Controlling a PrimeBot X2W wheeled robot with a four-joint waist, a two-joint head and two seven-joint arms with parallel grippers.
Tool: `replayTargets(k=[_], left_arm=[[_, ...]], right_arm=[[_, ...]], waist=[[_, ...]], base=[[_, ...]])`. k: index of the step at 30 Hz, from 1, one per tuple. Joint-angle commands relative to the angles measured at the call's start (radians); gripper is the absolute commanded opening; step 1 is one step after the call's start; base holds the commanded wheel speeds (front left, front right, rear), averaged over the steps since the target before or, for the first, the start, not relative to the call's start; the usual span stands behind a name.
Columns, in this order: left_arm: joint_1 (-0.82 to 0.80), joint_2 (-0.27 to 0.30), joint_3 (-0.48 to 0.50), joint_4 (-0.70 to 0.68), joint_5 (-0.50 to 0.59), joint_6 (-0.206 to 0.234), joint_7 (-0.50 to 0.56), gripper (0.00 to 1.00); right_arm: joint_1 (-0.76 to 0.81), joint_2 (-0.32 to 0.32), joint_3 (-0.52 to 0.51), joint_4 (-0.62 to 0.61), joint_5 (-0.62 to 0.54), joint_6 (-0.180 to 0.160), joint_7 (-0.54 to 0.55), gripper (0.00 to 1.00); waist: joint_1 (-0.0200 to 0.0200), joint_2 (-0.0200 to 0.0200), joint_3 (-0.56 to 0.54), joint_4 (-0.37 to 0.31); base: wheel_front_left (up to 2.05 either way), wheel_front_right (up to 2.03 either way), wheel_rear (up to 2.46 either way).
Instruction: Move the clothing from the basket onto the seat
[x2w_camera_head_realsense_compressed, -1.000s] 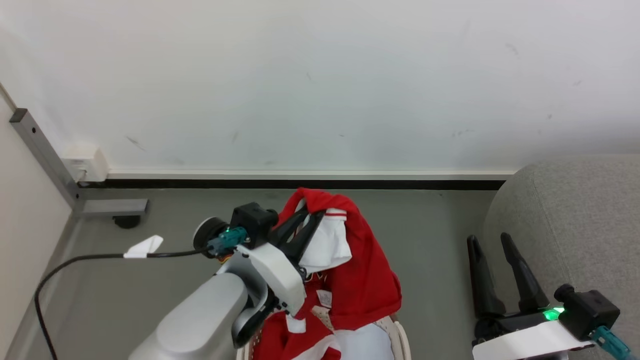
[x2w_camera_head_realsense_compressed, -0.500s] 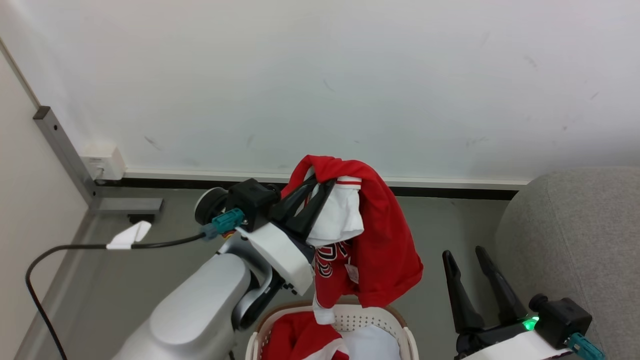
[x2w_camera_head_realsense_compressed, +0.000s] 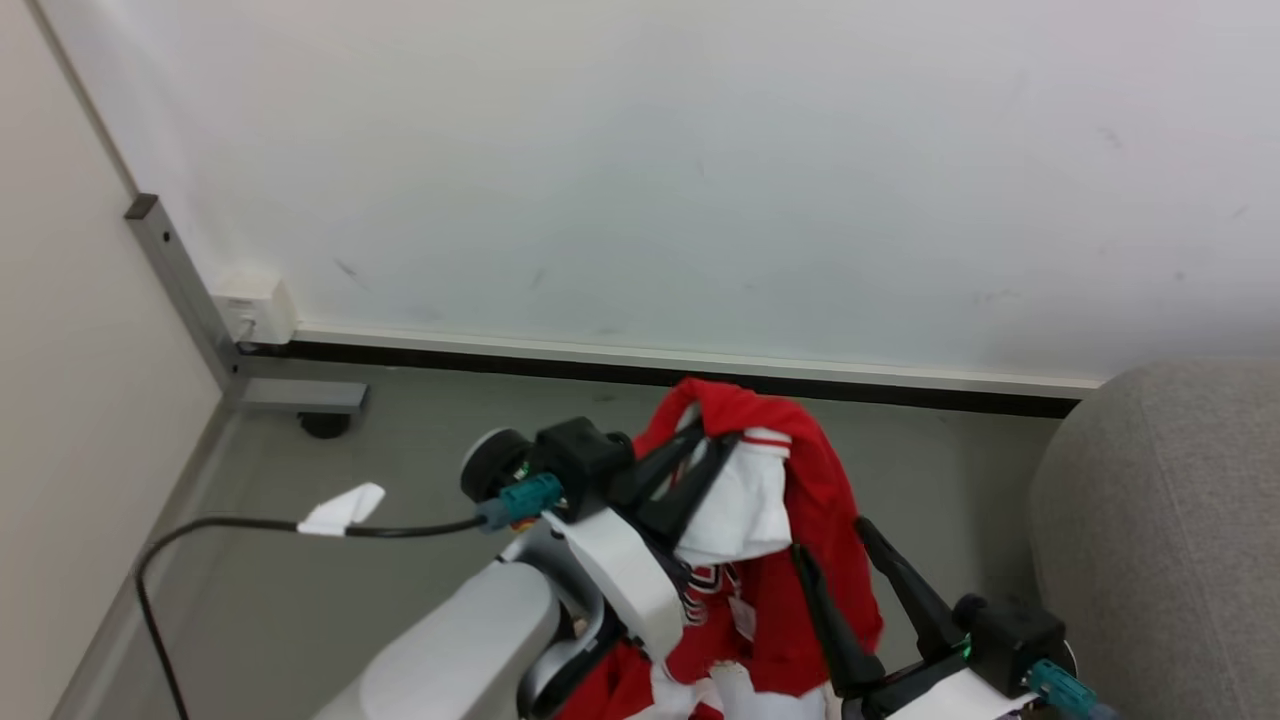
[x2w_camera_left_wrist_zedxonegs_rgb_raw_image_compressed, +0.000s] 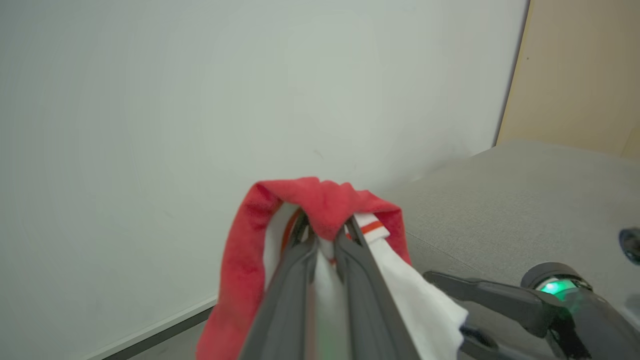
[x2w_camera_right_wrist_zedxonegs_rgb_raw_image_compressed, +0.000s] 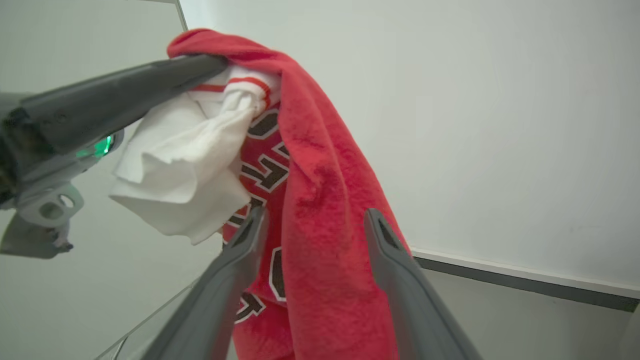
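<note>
Left gripper (x2w_camera_head_realsense_compressed: 716, 446) pinched narrow on the top fold of the soft bright red garment with white panels (x2w_camera_head_realsense_compressed: 825, 500); cloth hangs below its fingers. Right gripper (x2w_camera_head_realsense_compressed: 830, 537) spread wide beside the hanging cloth, not closed on it. Light grey upholstered seat (x2w_camera_head_realsense_compressed: 1160, 520) beyond the right fingers, apart from the garment. Judged: lifted, placing left.

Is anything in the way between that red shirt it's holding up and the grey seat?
Only the robot's own right jaws, open beside the hanging clothing, on its seat side. Otherwise only floor shows between them.
</note>
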Motion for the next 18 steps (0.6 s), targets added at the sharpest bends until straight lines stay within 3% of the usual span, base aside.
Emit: replayTargets(k=[1, 10, 18], left_arm=[[0.014, -0.01, -0.011, -0.003, 0.01, -0.005, -0.004, 0.0], [0.041, -0.065, -0.097, -0.027, 0.038, -0.03, 0.004, 0.0], [0.044, -0.082, -0.147, -0.065, 0.045, -0.044, 0.026, 0.0]], right_arm=[[-0.025, -0.004, 0.01, 0.029, -0.007, -0.002, 0.001, 1.0], [-0.095, -0.004, 0.027, 0.241, -0.044, -0.002, 0.001, 1.0], [-0.146, -0.004, -0.017, 0.339, -0.103, -0.002, 0.001, 1.0]], waist=[[0.0, -0.0001, -0.001, 0.016], [0.0, -0.0001, -0.011, 0.092], [0.0, -0.0001, -0.015, 0.146]], base=[[0.0, 0.0, 0.0], [0.0, 0.0, 0.0], [0.0, 0.0, 0.0]])
